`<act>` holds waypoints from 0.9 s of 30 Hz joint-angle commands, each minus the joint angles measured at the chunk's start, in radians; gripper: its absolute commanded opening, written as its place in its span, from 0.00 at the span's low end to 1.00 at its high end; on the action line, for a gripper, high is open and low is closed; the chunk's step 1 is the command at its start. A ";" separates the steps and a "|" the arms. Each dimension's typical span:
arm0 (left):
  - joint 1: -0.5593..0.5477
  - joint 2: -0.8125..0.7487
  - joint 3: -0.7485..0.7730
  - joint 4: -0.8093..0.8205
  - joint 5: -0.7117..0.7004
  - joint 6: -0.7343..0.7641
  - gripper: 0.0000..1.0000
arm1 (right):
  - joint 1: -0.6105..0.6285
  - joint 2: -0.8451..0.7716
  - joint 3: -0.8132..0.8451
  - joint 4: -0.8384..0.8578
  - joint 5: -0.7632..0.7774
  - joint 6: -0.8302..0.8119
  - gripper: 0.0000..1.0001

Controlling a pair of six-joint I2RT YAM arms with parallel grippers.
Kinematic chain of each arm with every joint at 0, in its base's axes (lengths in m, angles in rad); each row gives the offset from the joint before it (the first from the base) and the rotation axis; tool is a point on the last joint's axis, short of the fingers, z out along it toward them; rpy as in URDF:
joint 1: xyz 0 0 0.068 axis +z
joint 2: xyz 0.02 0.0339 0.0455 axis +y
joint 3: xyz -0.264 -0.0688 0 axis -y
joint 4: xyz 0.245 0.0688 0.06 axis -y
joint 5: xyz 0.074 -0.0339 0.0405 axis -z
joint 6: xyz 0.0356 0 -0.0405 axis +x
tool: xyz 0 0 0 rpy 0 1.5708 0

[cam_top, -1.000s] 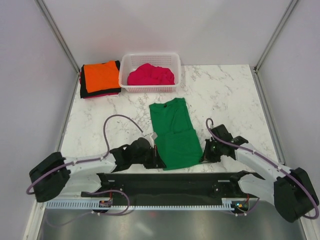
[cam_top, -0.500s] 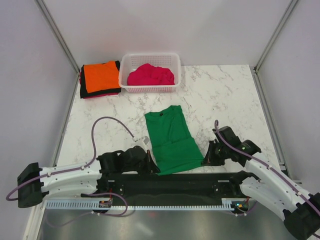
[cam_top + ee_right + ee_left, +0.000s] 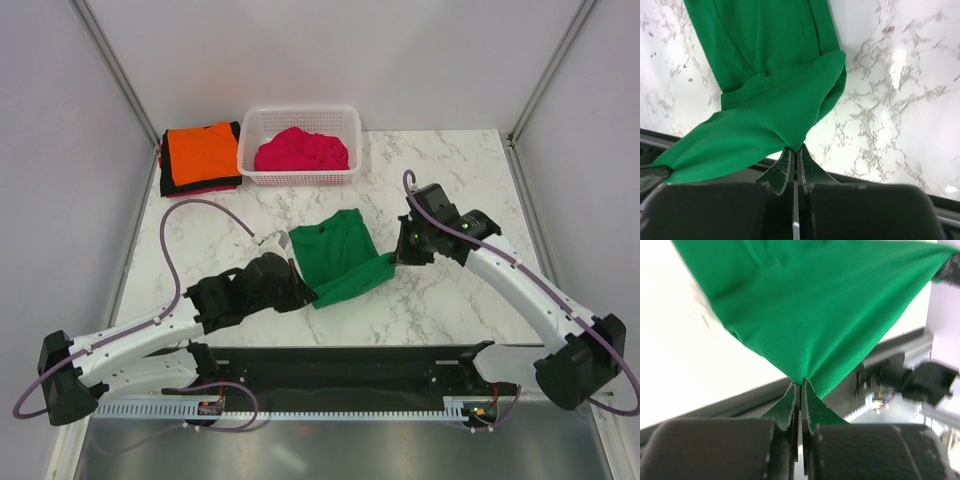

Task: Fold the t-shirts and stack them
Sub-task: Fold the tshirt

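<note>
Left gripper (image 3: 305, 293) pinches one hem corner of the green shirt (image 3: 335, 255). Its fingers are closed tight on the cloth, which fans out from the pinch in the wrist view. Right gripper (image 3: 399, 257) is likewise closed on the opposite hem corner, with a fold of green bunched at its tips. Between the two, the lower half of the shirt is lifted off the table (image 3: 450, 190) and stretched taut, the right corner farther from the arm bases than the left. The collar end lies on the marble, pointing toward the basket (image 3: 300, 178). A pink shirt (image 3: 302, 150) sits crumpled in the basket. Just left of the basket, an orange shirt (image 3: 200, 150) lies folded atop dark shirts (image 3: 200, 187) near the table's far left corner.
</note>
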 commanded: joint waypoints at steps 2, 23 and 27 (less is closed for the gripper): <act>0.135 0.025 0.068 -0.057 0.024 0.153 0.03 | -0.037 0.110 0.124 0.026 0.094 -0.077 0.00; 0.641 0.402 0.220 0.149 0.341 0.416 0.02 | -0.152 0.702 0.656 0.065 0.008 -0.150 0.00; 0.712 0.503 0.255 0.181 0.372 0.440 0.02 | -0.157 0.823 0.760 0.073 0.006 -0.140 0.00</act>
